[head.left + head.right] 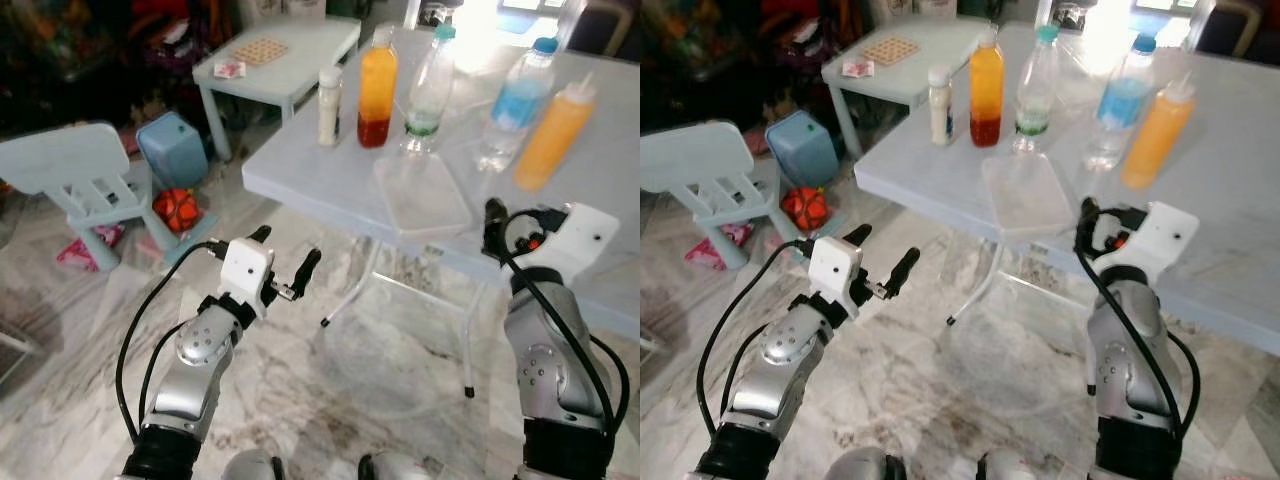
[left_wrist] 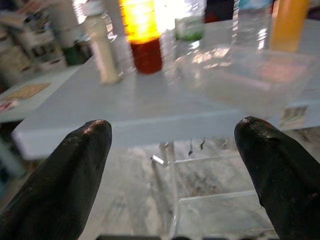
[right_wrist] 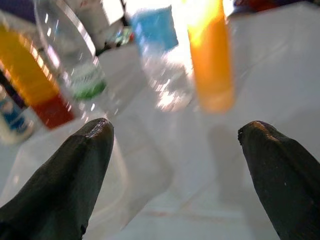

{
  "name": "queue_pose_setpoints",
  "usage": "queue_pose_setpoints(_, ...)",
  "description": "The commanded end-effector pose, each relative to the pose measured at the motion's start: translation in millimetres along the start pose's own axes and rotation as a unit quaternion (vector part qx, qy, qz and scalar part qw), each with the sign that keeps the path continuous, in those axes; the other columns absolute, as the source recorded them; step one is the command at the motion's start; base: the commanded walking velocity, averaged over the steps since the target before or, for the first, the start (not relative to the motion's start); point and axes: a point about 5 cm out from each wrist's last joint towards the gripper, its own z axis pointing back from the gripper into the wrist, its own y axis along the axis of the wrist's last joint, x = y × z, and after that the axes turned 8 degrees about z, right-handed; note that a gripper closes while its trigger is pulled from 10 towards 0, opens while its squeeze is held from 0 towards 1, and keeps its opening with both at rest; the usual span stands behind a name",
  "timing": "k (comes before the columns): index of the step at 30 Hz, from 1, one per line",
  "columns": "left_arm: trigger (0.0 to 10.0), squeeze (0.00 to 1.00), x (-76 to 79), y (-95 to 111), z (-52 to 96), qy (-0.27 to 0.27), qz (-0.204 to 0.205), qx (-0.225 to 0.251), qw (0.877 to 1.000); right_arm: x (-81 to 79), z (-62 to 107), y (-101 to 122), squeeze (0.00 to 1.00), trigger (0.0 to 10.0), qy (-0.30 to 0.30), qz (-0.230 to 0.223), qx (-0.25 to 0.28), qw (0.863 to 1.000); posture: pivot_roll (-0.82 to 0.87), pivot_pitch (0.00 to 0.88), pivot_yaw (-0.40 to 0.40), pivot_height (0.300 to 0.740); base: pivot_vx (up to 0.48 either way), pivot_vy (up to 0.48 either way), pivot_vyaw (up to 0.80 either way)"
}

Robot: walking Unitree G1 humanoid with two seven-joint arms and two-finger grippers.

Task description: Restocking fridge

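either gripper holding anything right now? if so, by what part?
Nothing is held. The left gripper is open in front of the table edge; the right gripper is open, aimed at the bottles.

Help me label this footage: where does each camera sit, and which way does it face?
Left eye view: head, looking down at the table; both arms show.
Right eye view: same scene, shifted sideways.
Left wrist view: along the open left end effector toward the table edge.
Right wrist view: along the open right end effector over the tabletop.
All share the clear container and juice bottle.
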Motion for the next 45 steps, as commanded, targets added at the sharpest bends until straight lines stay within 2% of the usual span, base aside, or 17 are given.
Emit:
queue_pose_setpoints(1, 10.0, 0.00, -2.2, 2.9, -5.1, -0.003, -0.003, 0.007, 1.000, 4.0, 0.7, 10.2, 0.78, 10.0, -0.008, 0.017, 0.029, 0.999, -0.07, 0.000, 0.041, 0.740, 0.270, 0.000, -0.80)
queue_pose_setpoints(4, 10.0, 0.00, -3.3, 3.7, -6.1, -0.003, -0.004, 0.008, 1.000, 2.6, 1.3, 12.6, 0.76, 10.0, -0.003, 0.025, 0.036, 0.999, -0.08, 0.000, 0.044, 0.740, 0.265, 0.000, -0.80)
queue_pose_setpoints(6, 10.0, 0.00, -5.4, 5.3, -7.1, 0.000, -0.004, 0.012, 1.000, 0.1, 3.1, 12.9, 0.24, 10.0, 0.002, 0.027, 0.039, 0.999, -0.08, 0.000, 0.050, 0.740, 0.249, 0.000, -0.80)
queue_pose_setpoints(7, 10.0, 0.00, -6.6, 5.7, -7.2, 0.002, -0.003, 0.014, 1.000, -0.3, 4.1, 11.2, 0.22, 10.0, 0.003, 0.027, 0.037, 0.999, -0.09, 0.000, 0.054, 0.740, 0.247, 0.000, -0.62)
queue_pose_setpoints(8, 10.0, 0.00, -7.6, 5.5, -6.9, 0.005, -0.002, 0.014, 1.000, -0.6, 5.2, 8.4, 0.15, 10.0, 0.003, 0.025, 0.034, 0.999, -0.09, 0.000, 0.058, 0.740, 0.251, 0.000, -0.40)
queue_pose_setpoints(10, 10.0, 0.00, -8.2, 5.3, -6.6, 0.006, -0.001, 0.014, 1.000, -0.8, 5.8, 6.6, 0.15, 10.0, 0.003, 0.024, 0.032, 0.999, -0.09, 0.000, 0.058, 0.740, 0.251, 0.000, -0.40)
queue_pose_setpoints(11, 10.0, 0.00, -9.1, 5.0, -6.2, 0.009, -0.001, 0.014, 1.000, -1.9, 6.9, 3.9, 0.00, 10.0, 0.008, 0.023, 0.028, 0.999, -0.08, 0.000, 0.063, 0.740, 0.000, 0.000, 0.00)
queue_pose_setpoints(18, 10.0, 0.00, -25.2, 10.6, -3.0, 0.066, -0.002, 0.039, 0.997, -6.1, 10.8, -10.2, 0.00, 10.0, 0.035, 0.033, 0.010, 0.999, -0.08, 0.000, 0.059, 0.740, 0.000, 0.000, 0.00)
queue_pose_setpoints(26, 10.0, 0.00, -37.5, 13.1, 1.6, 0.127, 0.019, 0.050, 0.990, -10.8, 8.1, -10.4, 0.00, 10.0, 0.059, 0.040, 0.013, 0.997, -0.06, 0.000, 0.052, 0.740, 0.000, 0.000, 0.00)
queue_pose_setpoints(29, 10.0, 0.00, -44.9, 3.9, 11.1, 0.150, 0.017, 0.023, 0.988, -11.4, 4.6, -6.8, 0.00, 10.0, 0.059, 0.047, 0.023, 0.997, -0.05, 0.000, 0.055, 0.740, 0.000, 0.000, 0.00)
queue_pose_setpoints(34, 10.0, 0.00, -54.8, -9.9, 29.7, 0.181, 0.049, -0.013, 0.982, -6.9, 2.8, -9.1, 0.00, 10.0, 0.044, 0.046, 0.021, 0.998, -0.03, 0.000, 0.053, 0.740, 0.000, 0.000, 0.00)
queue_pose_setpoints(37, 10.0, 0.00, -50.9, -16.9, 40.0, 0.152, 0.063, -0.037, 0.986, -6.1, 3.5, -12.9, 0.00, 10.0, 0.041, 0.046, 0.016, 0.998, -0.01, 0.000, 0.049, 0.740, 0.000, 0.000, 0.00)
queue_pose_setpoints(39, 10.0, 0.00, -45.4, -26.3, 56.8, 0.105, 0.076, -0.071, 0.989, -6.3, 5.0, -19.2, 0.00, 10.0, 0.038, 0.044, 0.005, 0.998, 0.00, 0.000, 0.049, 0.740, 0.000, 0.000, 0.00)
queue_pose_setpoints(42, 10.0, 0.00, -44.0, -29.7, 66.2, 0.080, 0.088, -0.091, 0.989, -7.0, 5.6, -21.2, 0.00, 10.0, 0.039, 0.045, 0.003, 0.998, 0.01, 0.000, 0.045, 0.740, 0.000, 0.000, 0.00)
queue_pose_setpoints(43, 10.0, 0.00, -39.9, -32.0, 71.1, 0.045, 0.097, -0.111, 0.988, -7.4, 5.7, -21.4, 0.00, 10.0, 0.039, 0.045, 0.003, 0.998, 0.01, 0.000, 0.042, 0.740, 0.000, 0.000, 0.00)
queue_pose_setpoints(45, 10.0, 0.00, -34.6, -33.2, 74.4, 0.010, 0.104, -0.128, 0.986, -7.3, 6.0, -21.9, 0.00, 10.0, 0.038, 0.049, 0.001, 0.998, 0.02, 0.000, 0.039, 0.740, 0.000, 0.000, 0.00)
